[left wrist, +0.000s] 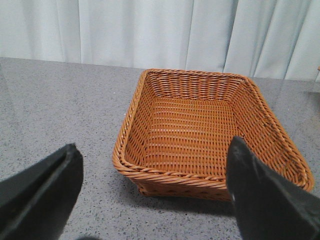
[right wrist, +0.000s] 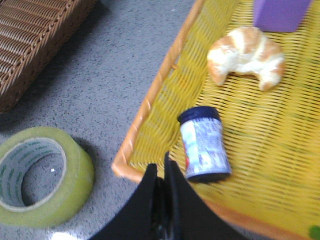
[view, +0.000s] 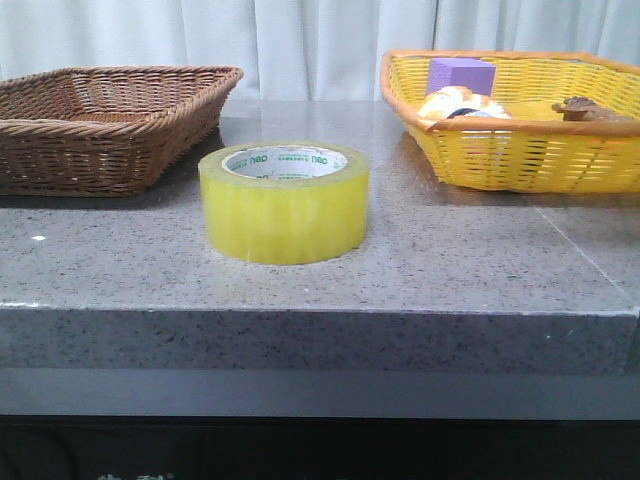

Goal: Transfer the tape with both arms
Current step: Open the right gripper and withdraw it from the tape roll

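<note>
The tape (view: pixel 284 202), a wide yellow roll with a white core and green lettering, lies flat on the grey table between the two baskets. It also shows in the right wrist view (right wrist: pixel 37 175). My right gripper (right wrist: pixel 161 169) is shut and empty, above the near rim of the yellow basket (right wrist: pixel 150 105), to the right of the tape and apart from it. My left gripper (left wrist: pixel 152 170) is open and empty, in front of the brown wicker basket (left wrist: pixel 200 125). Neither gripper shows in the front view.
The brown wicker basket (view: pixel 100 125) stands at the back left with nothing in it. The yellow basket (view: pixel 520 150) at the back right holds a croissant (right wrist: pixel 247 55), a purple block (right wrist: pixel 280 12) and a dark-lidded jar (right wrist: pixel 204 145). The table's front edge (view: pixel 320 312) is near.
</note>
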{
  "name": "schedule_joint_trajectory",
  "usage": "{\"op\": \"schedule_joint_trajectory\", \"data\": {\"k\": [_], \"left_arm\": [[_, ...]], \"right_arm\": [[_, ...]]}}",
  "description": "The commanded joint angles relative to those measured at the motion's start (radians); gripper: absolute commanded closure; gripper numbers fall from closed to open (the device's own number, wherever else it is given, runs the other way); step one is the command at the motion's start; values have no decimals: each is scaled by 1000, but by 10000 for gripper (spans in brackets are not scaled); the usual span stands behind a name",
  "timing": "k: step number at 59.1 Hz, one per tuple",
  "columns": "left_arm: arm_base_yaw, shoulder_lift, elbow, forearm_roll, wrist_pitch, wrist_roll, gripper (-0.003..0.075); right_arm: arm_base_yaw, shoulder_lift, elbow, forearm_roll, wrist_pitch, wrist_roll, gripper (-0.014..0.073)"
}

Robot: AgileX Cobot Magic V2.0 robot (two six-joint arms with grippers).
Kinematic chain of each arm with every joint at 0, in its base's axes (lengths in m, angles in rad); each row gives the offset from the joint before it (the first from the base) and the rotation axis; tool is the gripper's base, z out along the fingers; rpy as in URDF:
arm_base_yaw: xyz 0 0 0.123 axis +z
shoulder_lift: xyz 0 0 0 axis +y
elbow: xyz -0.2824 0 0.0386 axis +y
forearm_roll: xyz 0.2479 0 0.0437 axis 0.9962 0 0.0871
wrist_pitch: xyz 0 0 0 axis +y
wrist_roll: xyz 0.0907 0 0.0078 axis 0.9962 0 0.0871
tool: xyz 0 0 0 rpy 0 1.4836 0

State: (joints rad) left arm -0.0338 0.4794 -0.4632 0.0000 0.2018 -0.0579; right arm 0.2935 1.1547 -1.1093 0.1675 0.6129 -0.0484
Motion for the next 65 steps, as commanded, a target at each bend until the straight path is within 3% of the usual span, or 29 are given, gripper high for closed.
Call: {"op": "schedule_joint_trajectory", "data": {"k": [1,23,36,51,65], "left_arm": [[2,11,-35,0,-81,-5,155],[2,11,-35,0,-33,-5,155],[-23,59,-105,-5,151,-3,155],[-235,196,-256,-130,302,-1,155],[-454,469,-391,-184,364,-39,155]], "right_arm": [[-8,-132,85,-7,-136,-5,621],[-8,-616,570,-54,-389,-24,621],[-8,-781,691,-76,-512,-24,621],[-8,-783,693,-82,-516,-24,621],[-8,-783,693,-85,-516,-24,621]]}}
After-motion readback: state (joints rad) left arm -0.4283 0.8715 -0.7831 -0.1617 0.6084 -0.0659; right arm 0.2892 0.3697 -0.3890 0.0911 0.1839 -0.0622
